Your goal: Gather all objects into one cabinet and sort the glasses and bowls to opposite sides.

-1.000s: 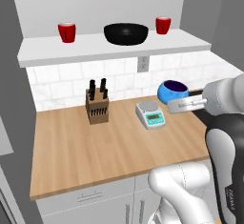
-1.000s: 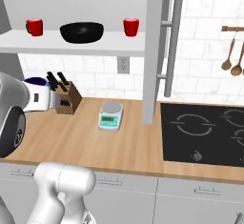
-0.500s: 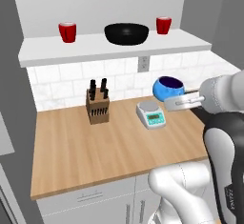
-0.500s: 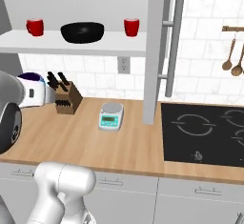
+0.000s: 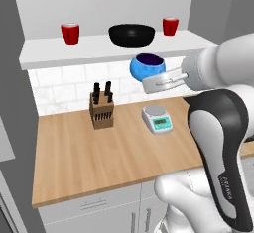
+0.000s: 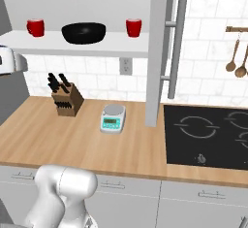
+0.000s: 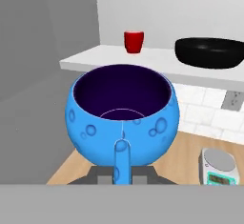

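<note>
Above the scale [image 5: 157, 117], gripper [image 5: 158, 82] fingers pinch the blue bowl [image 5: 147, 65] by its handle

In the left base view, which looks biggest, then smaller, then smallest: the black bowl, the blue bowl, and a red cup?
1. black bowl
2. blue bowl, though it hangs nearer the camera, held by the gripper
3. either red cup; both look alike
</note>
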